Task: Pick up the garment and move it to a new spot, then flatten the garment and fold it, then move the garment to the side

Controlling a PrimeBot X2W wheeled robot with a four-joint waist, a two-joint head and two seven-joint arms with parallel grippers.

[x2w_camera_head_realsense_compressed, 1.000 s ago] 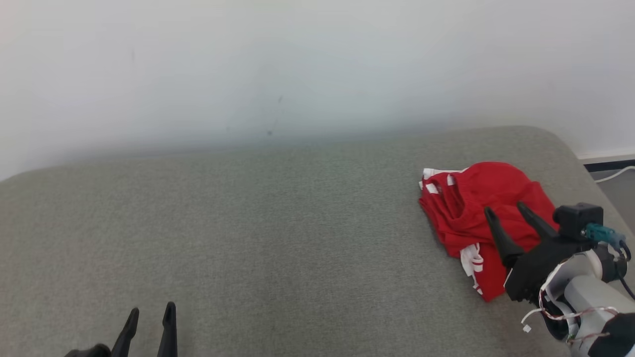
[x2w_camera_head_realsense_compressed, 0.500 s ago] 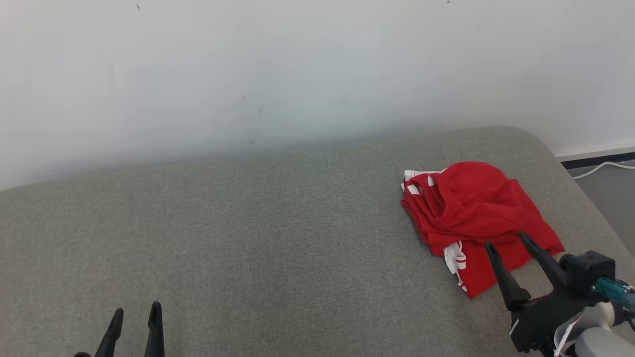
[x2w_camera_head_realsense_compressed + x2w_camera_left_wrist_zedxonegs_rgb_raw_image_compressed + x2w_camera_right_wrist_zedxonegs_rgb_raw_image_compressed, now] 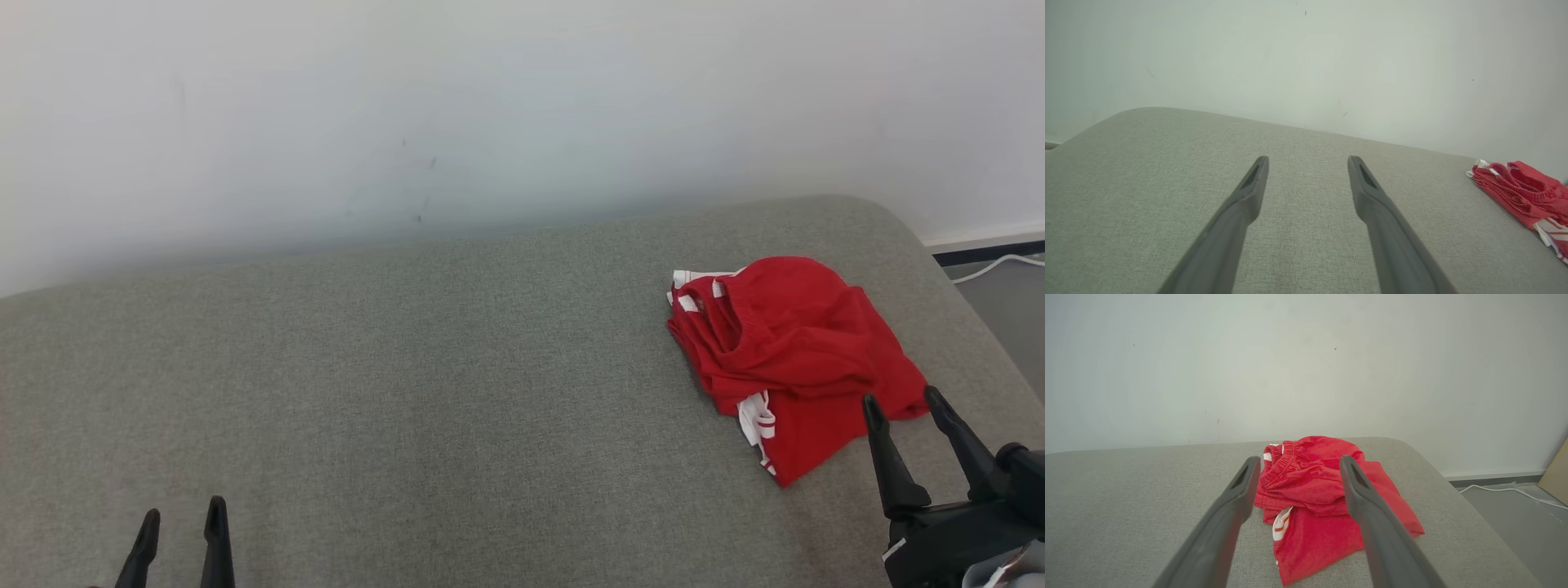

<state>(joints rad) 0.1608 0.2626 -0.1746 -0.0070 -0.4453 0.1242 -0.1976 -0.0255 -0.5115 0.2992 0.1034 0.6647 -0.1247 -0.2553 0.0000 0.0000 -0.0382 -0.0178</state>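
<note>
My right pincer (image 3: 900, 397) stands open and empty, just short of the red garment (image 3: 788, 359). My left pincer (image 3: 184, 508) is open too, well apart over bare grey cushion (image 3: 408, 367). The garment lies in a compact, roughly folded stack near the cushion's right end. I judge all 3 steps likely done, though the fold looks untidy.
</note>
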